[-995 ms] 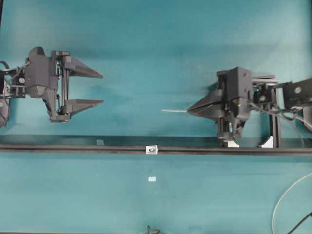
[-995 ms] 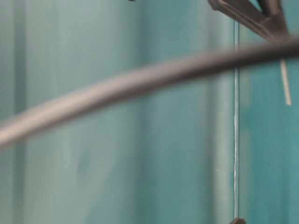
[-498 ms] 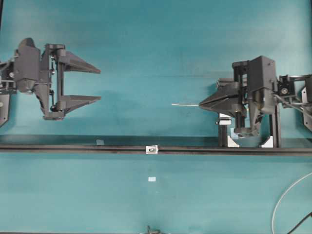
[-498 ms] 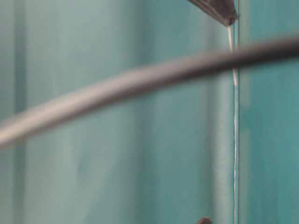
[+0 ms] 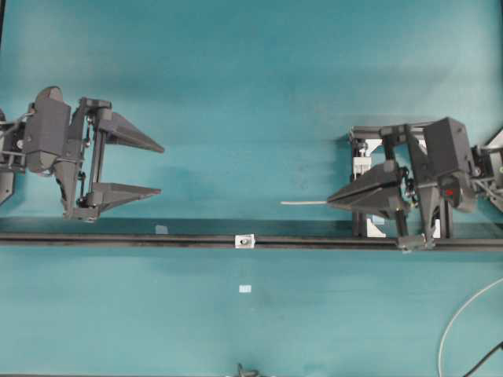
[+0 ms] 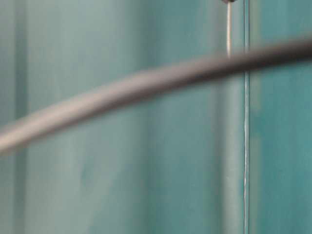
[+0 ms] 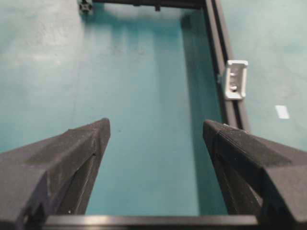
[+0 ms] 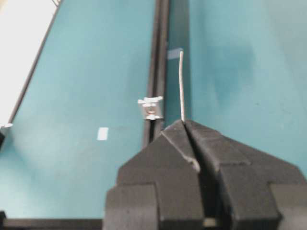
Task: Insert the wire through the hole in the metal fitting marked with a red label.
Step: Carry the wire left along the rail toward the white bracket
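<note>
My right gripper (image 5: 330, 203) is shut on the wire (image 5: 302, 203), a thin silvery rod sticking out leftward from its tips; in the right wrist view the wire (image 8: 181, 86) points up from the closed gripper (image 8: 184, 122). The tiny silvery metal fitting (image 5: 245, 240) sits on the black rail (image 5: 118, 239), left of and below the wire tip; its dark hole (image 8: 150, 111) shows in the right wrist view. The fitting also shows in the left wrist view (image 7: 235, 79). My left gripper (image 5: 159, 168) is open and empty at the far left (image 7: 156, 129).
A small white label (image 5: 245, 289) lies on the teal mat below the rail. A black frame with white brackets (image 5: 369, 228) stands behind the right gripper. A pale cable (image 5: 456, 322) curves at the lower right. A blurred dark cable (image 6: 146, 83) crosses the table-level view.
My right gripper has moved down and slightly right with the wire, closer to the rail. My left gripper has shifted a little downward and stays open.
</note>
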You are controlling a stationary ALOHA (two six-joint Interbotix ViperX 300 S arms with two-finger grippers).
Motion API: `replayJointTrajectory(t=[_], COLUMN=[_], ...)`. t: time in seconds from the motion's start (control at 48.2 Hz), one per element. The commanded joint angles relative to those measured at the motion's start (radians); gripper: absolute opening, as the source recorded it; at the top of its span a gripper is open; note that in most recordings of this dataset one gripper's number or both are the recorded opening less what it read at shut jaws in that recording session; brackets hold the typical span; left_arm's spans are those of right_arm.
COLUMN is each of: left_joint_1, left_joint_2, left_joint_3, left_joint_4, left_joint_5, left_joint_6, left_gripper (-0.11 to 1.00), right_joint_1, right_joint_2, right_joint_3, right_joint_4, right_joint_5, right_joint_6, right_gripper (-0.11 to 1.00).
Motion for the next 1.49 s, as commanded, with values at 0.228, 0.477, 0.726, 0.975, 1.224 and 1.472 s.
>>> replayJointTrajectory(t=[0.228, 0.477, 0.726, 0.975, 1.224, 1.472], left_joint_1=[-0.097, -0.104, -0.138, -0.144, -0.149, -0.160], left_joint_2=[0.110, 0.318, 0.463, 0.492, 0.560, 0.606], left_joint_3=[-0.012, -0.025, -0.060, -0.072, -0.081, -0.098], left_joint_4=[-0.002, -0.002, -0.002, 0.000, 0.000, 0.000], left_joint_5=[-0.153, -0.364, -0.479, -0.483, -0.531, -0.558], left_joint_6=[-0.061, -0.077, -0.077, -0.077, -0.077, -0.077], left_gripper=[0.87, 0.86, 0.86, 0.86, 0.86, 0.86], right_joint_1=[0.169, 0.268, 0.299, 0.311, 0.327, 0.327], right_joint_2=[0.138, 0.230, 0.333, 0.434, 0.457, 0.488], right_joint_3=[-0.017, -0.038, -0.025, -0.043, -0.063, -0.075], right_joint_4=[0.350, 0.548, 0.548, 0.534, 0.526, 0.528], right_joint_5=[-0.218, -0.273, -0.402, -0.454, -0.459, -0.459], right_joint_6=[-0.259, -0.374, -0.299, -0.239, -0.238, -0.233], right_gripper=[0.00, 0.00, 0.00, 0.00, 0.00, 0.00])
